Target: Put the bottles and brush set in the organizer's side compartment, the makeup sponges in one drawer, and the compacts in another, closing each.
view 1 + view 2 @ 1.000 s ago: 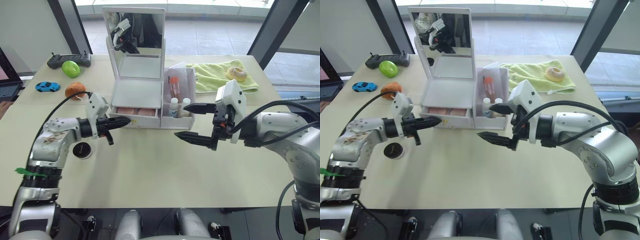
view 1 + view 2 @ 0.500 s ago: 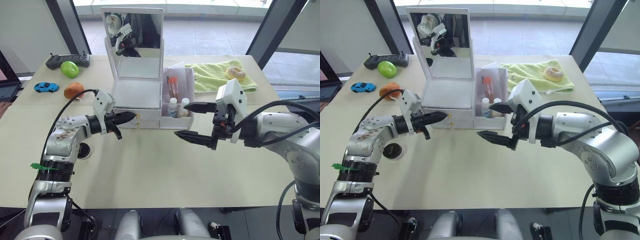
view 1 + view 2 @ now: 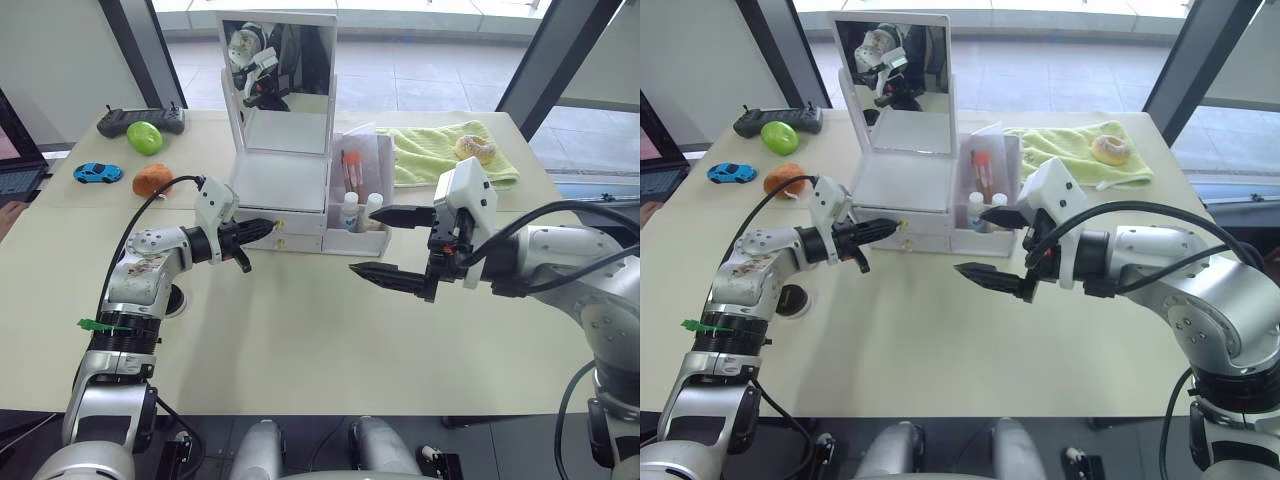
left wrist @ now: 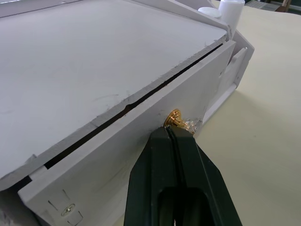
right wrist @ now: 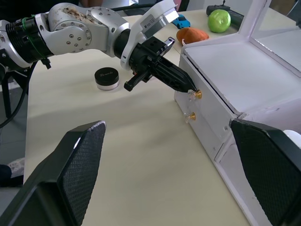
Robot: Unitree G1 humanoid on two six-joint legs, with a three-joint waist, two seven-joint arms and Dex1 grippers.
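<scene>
At the middle of the pale beige table [image 3: 300, 350] stands the white plastic organizer [image 3: 287, 185], its upright square mirror [image 3: 278, 55] at the back and two shallow drawers with small gold knobs in front. The upper drawer [image 4: 141, 141] is nearly shut; the left wrist view shows a thin dark gap along its top edge. The left gripper [image 3: 270, 226], its black fingers pressed together, touches its tips to that drawer's gold knob [image 4: 175, 117]. On the organizer's right sits the tall translucent side compartment [image 3: 362, 180], holding the brush set [image 3: 350, 170] with tan-pink handles and orange-red tips standing upright, and, in front of it, the two small white-capped bottles [image 3: 359, 210] side by side. One round compact with a black lid and white rim [image 5: 106, 78] lies on the table beside the left forearm, well apart from the organizer. The right gripper [image 3: 385, 242] hovers just right of the side compartment, fingers spread wide and holding nothing.
</scene>
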